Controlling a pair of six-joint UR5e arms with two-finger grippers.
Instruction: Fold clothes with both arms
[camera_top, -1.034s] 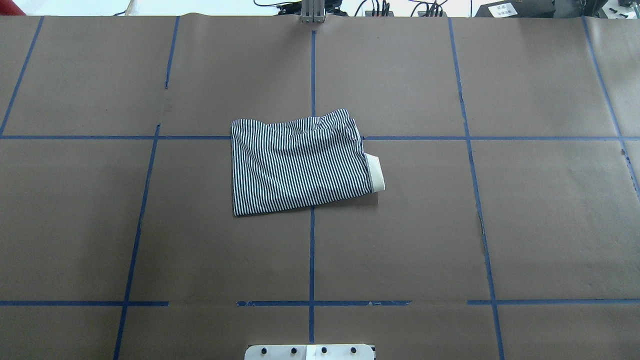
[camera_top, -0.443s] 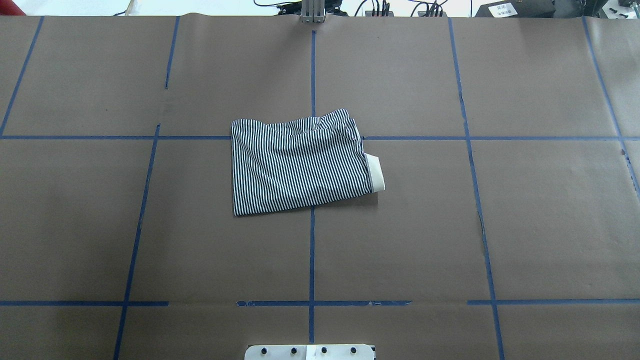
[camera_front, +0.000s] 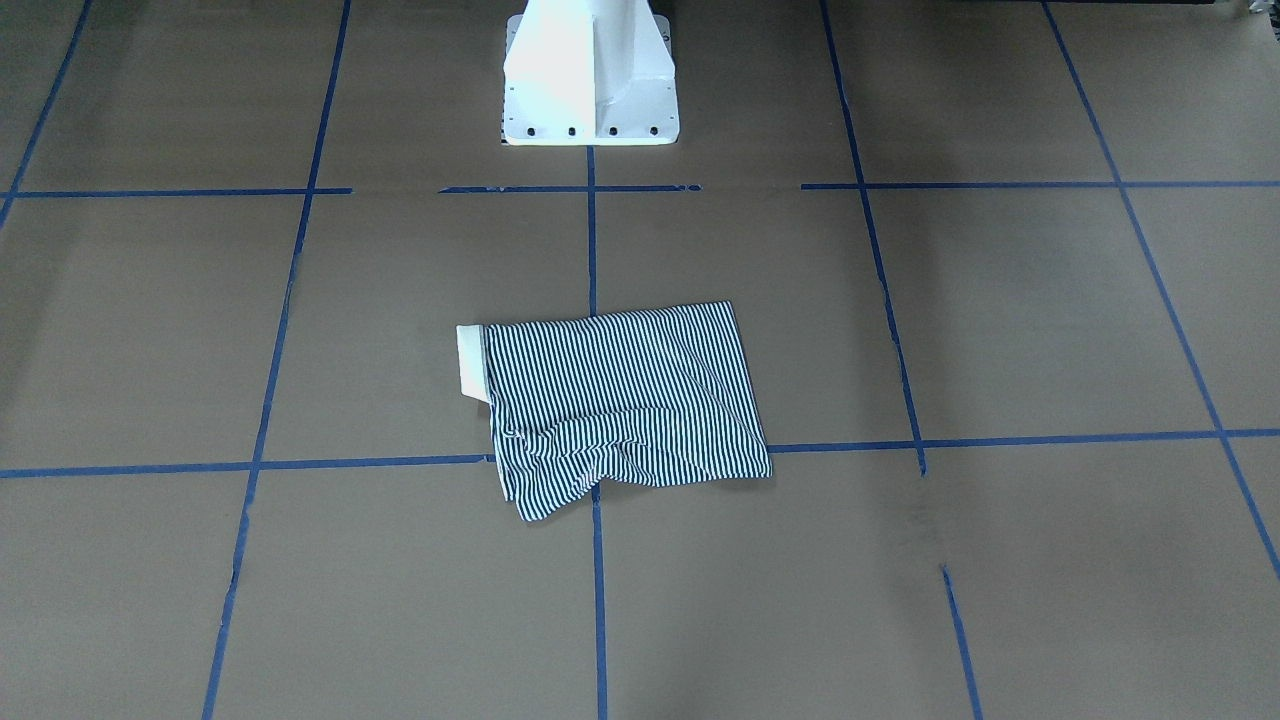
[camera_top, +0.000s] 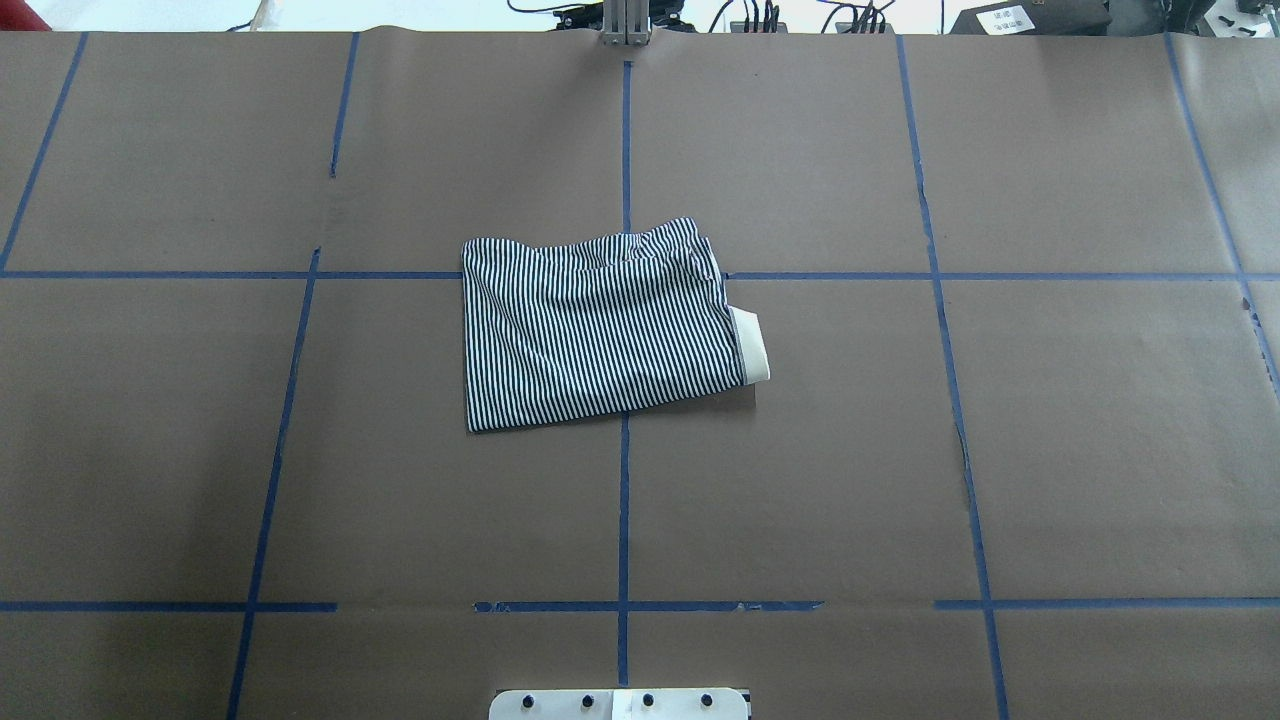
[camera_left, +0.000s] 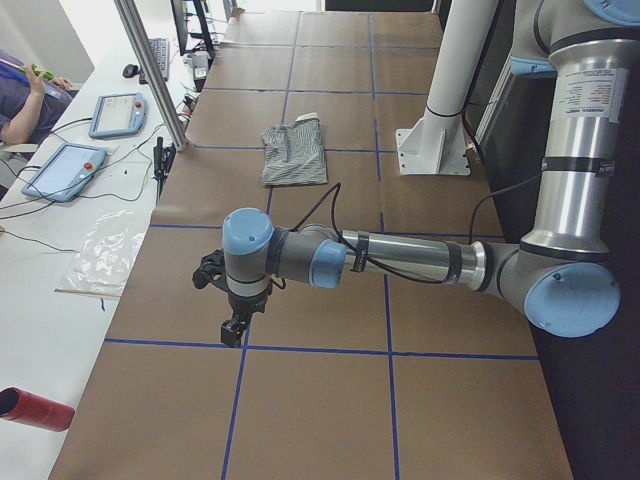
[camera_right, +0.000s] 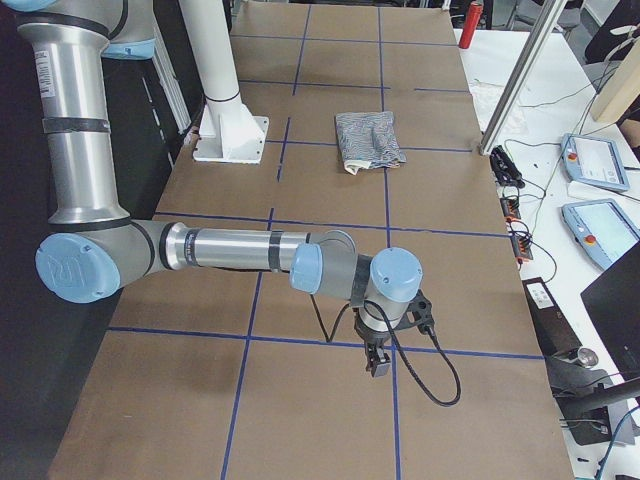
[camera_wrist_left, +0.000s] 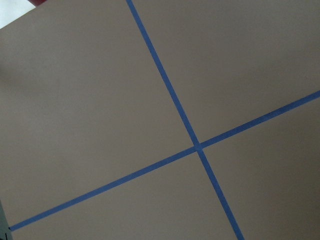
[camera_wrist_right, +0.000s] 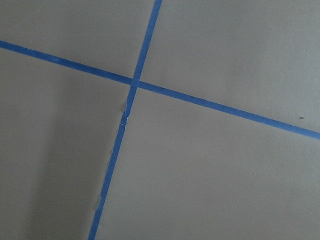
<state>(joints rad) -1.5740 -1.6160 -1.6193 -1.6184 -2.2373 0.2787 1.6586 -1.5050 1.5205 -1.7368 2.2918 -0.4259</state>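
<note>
the stripy shirt lies folded square, cream collar poking out. left claw and right claw: cannot tell if spread.

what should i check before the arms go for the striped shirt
1. Shirt folded into a compact rectangle: ok.
2. Cream collar tucked inside the fold: not ok, it sticks out at one side.
3. Edges lined up: not ok, a rumpled corner juts out of one edge.
4. Left gripper clear of the shirt: ok, it hangs well apart from it.
5. Right gripper clear of the shirt: ok, likewise apart.
6. Grippers open for a grasp: cannot tell, only the side views show them.
</note>
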